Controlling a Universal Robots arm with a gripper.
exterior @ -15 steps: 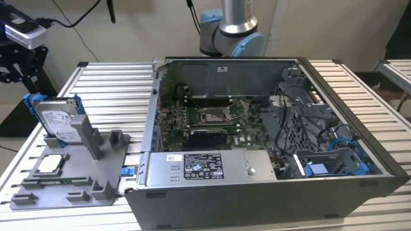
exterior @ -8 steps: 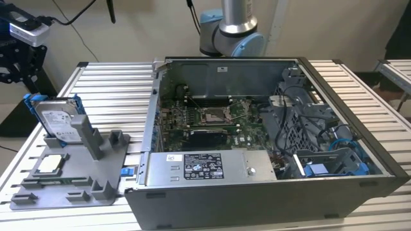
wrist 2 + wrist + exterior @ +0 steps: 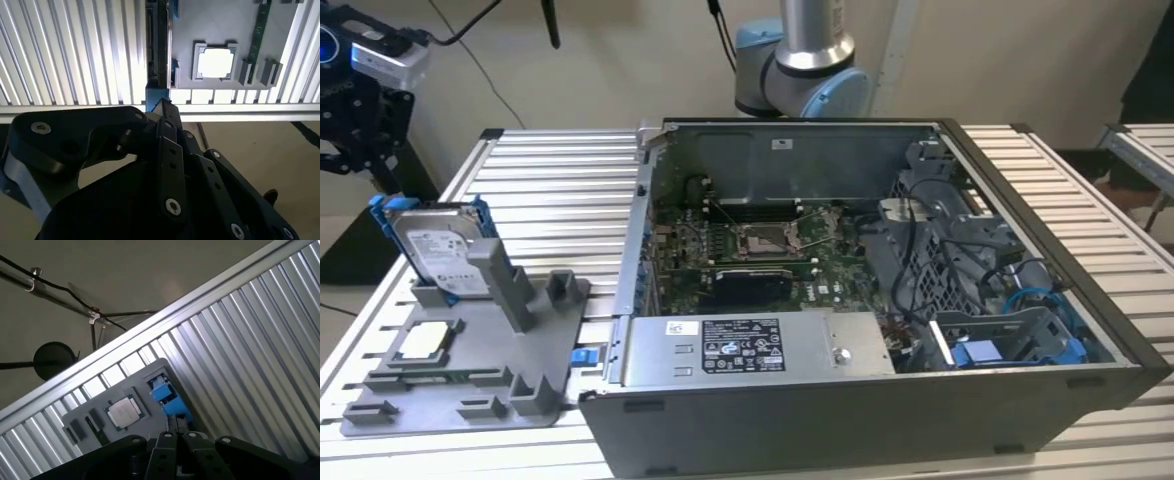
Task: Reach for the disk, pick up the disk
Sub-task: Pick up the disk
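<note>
Silver-grey disk point(image 3: 438, 250) stands upright in a grey holder tray point(image 3: 487, 355), at the exterior view's left of the open computer case point(image 3: 854, 430).
The black gripper point(image 3: 161, 106) is at the top of the disk's blue bracket, fingertips closed on it.

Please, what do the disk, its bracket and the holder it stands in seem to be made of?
Disk: metal, probably; silver-grey, dull sheen, with a white paper-like label. Bracket: plastic, it seems; bright, even blue. Holder: likely plastic, matte grey, with moulded-looking posts and slots.
</note>
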